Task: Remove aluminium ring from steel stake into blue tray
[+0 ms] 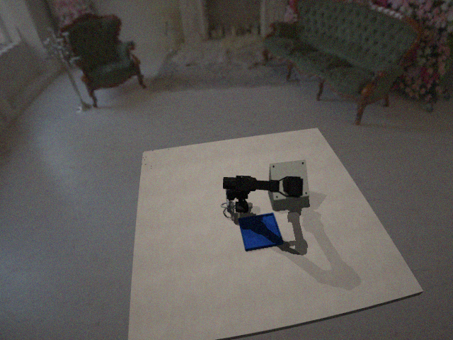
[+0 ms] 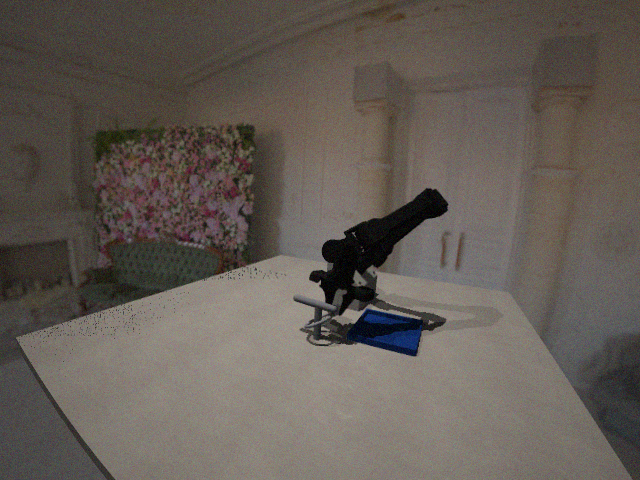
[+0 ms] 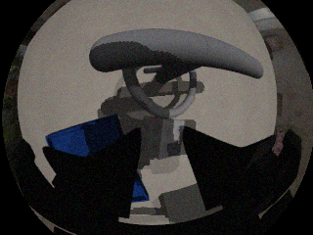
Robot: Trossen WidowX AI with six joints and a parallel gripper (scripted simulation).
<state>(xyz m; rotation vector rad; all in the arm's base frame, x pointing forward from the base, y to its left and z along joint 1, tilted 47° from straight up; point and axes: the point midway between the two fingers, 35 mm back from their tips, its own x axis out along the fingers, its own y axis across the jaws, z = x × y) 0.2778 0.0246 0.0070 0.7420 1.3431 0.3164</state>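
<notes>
Grey floor (image 1: pixel 91 183) spreads around a broad, cream-coloured tabletop (image 1: pixel 182 256) (image 2: pixel 258 403) (image 3: pixel 235 108). Seen from the top, a green tufted sofa (image 1: pixel 351 44) (image 2: pixel 165 258) stands on the floor at the far right, and a green armchair (image 1: pixel 102 51) with wooden legs at the far left.

The black arm (image 1: pixel 265 184) (image 2: pixel 392 222) rises from a pale block (image 1: pixel 289 168) on the tabletop and reaches left, its wrist bent down. Nearer than the block and to its left lies the blue tray (image 1: pixel 270 223) (image 2: pixel 398 343) (image 3: pixel 68 142), crossed by the arm's shadow.

Just left of the tray, the grey steel stake (image 2: pixel 317 330) stands upright, its thick cross-bar (image 2: pixel 307 301) (image 3: pixel 196 46) over the top. On the stake's right side the gripper (image 1: pixel 236 213) (image 2: pixel 334 311) (image 3: pixel 160 132) points downward, its fingers apart; whether they grip the ring is too dark to make out.

The aluminium ring (image 1: pixel 224 207) (image 2: pixel 312 324) (image 3: pixel 171 114) still encircles the stake beneath the cross-bar, tilted and raised off the tabletop, outside the tray.
</notes>
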